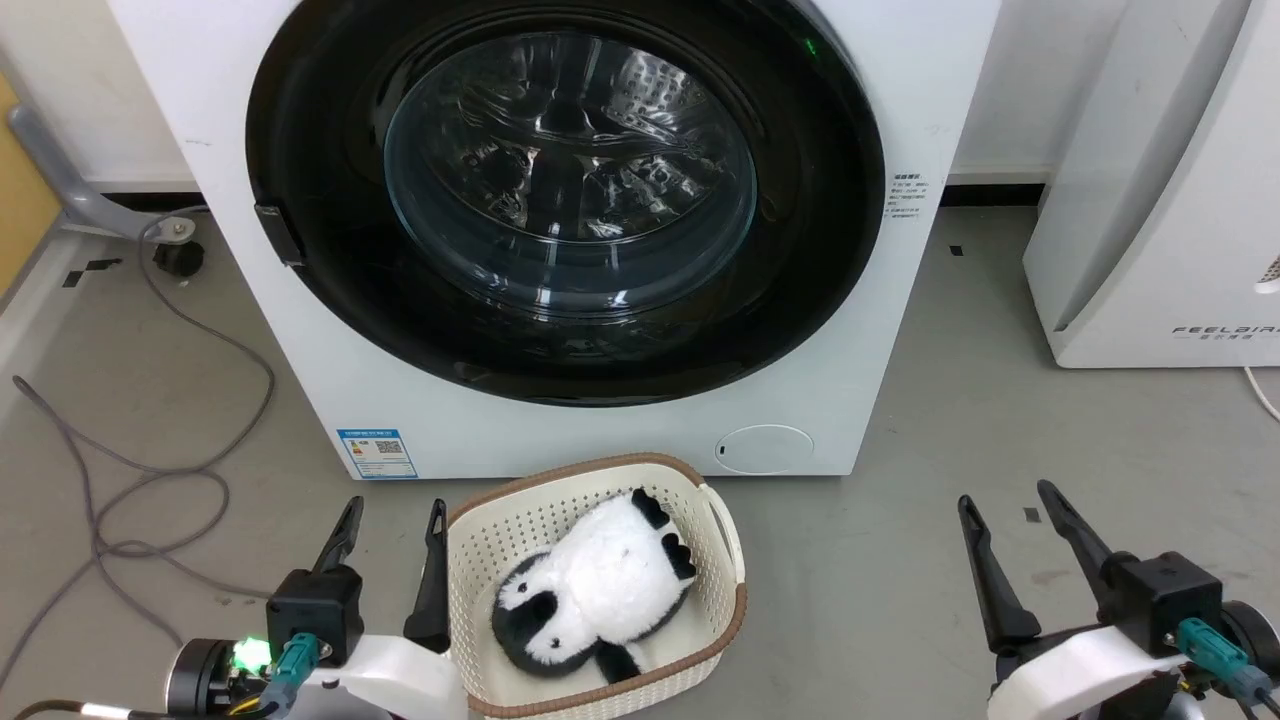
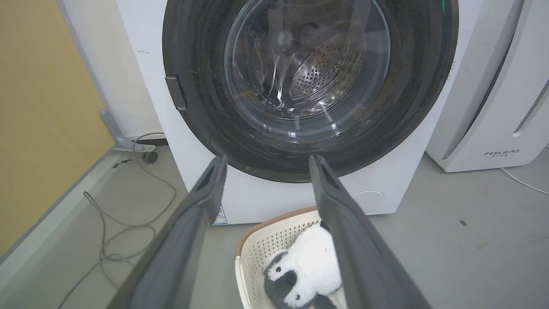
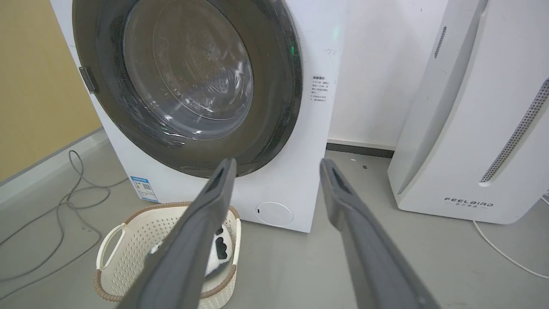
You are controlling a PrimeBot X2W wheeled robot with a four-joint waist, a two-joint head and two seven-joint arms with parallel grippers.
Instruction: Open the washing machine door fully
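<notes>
The white washing machine (image 1: 590,430) stands straight ahead on the grey floor. Its round glossy black washing machine door (image 1: 320,160) lies flat against the front, with a clear glass bowl in the middle and a small dark handle tab on its left rim. The door (image 2: 201,86) also faces the left wrist camera, and the door (image 3: 274,86) appears at an angle in the right wrist view. My left gripper (image 1: 393,512) is open low at the left, well short of the machine, holding nothing. My right gripper (image 1: 1005,495) is open low at the right, also holding nothing.
A cream plastic basket (image 1: 720,520) holding a black-and-white plush toy (image 1: 600,590) sits on the floor just before the washer, beside my left gripper. A smaller white appliance (image 1: 1150,200) stands at the right. Grey cables (image 1: 150,470) trail over the floor at the left.
</notes>
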